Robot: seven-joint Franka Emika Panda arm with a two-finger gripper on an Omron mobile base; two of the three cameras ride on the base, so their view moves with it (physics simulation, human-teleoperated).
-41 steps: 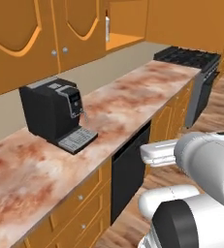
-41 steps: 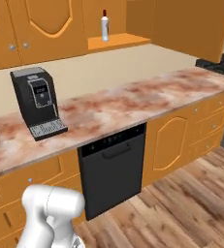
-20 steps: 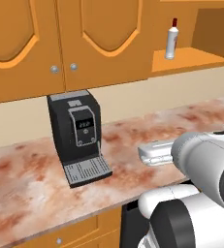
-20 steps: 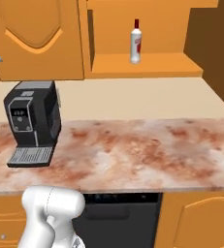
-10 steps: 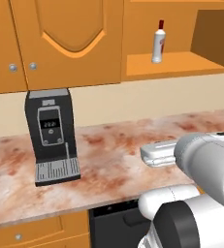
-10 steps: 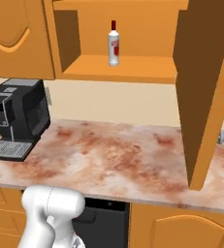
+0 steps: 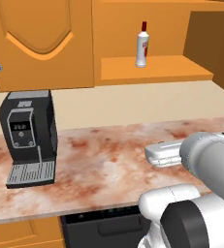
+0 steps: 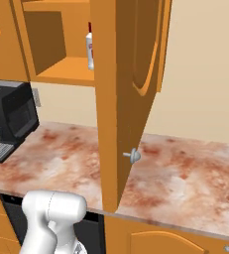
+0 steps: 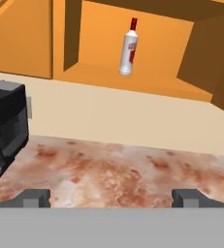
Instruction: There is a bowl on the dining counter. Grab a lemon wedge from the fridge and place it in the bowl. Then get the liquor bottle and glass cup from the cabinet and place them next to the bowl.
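Liquor bottle point(image 9: 128, 47) upright on shelf, far beyond wide-spread gripper point(image 9: 111, 197)

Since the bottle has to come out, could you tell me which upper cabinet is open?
The cabinet right of the coffee machine: its door is swung out, showing the bottle on its shelf. The cabinet above the machine is shut.

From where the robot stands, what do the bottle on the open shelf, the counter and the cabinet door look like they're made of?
The liquor bottle looks like pale glass or glossy plastic with a red cap and red label; the rendering leaves it open. The counter looks like polished stone, judging by its mottled reddish-cream veining. The cabinet door looks like smooth orange wood or laminate, with no visible grain, and carries a small metal-looking knob.
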